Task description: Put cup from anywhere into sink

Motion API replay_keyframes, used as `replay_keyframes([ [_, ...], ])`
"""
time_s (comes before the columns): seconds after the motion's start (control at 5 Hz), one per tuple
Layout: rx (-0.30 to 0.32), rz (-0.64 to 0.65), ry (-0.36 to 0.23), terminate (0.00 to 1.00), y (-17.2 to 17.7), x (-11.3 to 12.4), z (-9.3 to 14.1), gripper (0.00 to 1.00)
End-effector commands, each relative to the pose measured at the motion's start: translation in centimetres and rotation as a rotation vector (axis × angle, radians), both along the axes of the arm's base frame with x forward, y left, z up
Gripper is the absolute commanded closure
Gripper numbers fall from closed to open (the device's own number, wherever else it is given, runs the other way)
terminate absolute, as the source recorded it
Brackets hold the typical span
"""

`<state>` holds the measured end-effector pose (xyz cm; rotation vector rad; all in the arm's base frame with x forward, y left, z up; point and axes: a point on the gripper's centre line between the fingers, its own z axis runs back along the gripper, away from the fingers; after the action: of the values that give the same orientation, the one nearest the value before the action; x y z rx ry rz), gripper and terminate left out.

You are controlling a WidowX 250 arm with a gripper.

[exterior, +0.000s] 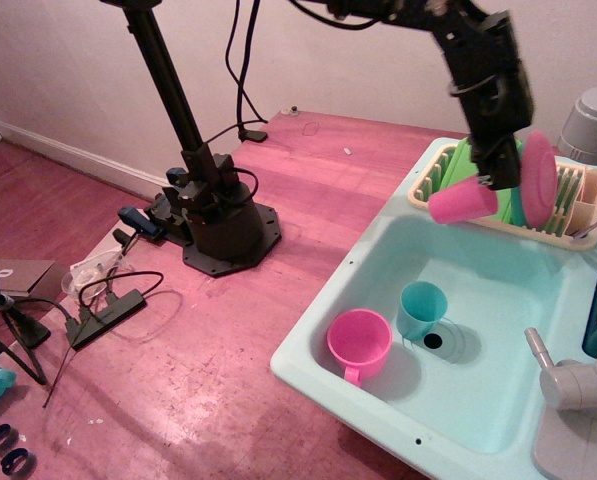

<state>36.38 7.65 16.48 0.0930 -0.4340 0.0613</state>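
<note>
The small pink cup (462, 201) hangs tilted on its side in the air, over the far rim of the light teal sink (498, 400) and in front of the dish rack. My gripper (499, 172) is shut on the cup's rim end, with the black arm reaching in from the upper left. The cup's closed base points left. Inside the sink stand a larger pink mug (359, 343) with a handle and a teal cup (420, 309) next to the dark drain hole (433, 340).
A cream dish rack (568, 213) behind the sink holds a green board (461, 160) and a pink plate (538, 178). A grey faucet (576, 384) stands at the sink's right front. The arm's base (218, 225) and cables (103, 310) lie on the red tabletop at left.
</note>
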Motion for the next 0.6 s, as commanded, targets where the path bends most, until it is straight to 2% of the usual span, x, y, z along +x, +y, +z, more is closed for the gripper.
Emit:
replay_keyframes([
  [0.0, 0.003, -0.056, 0.012, 0.00, -1.1, 0.9, 0.3, 1.00],
  [0.2, -0.022, -0.157, 0.029, 0.00, -5.6, 1.4, -2.1, 1.00],
  [0.4, 0.009, -0.315, 0.087, 0.00, -9.5, 3.7, -1.4, 1.00],
])
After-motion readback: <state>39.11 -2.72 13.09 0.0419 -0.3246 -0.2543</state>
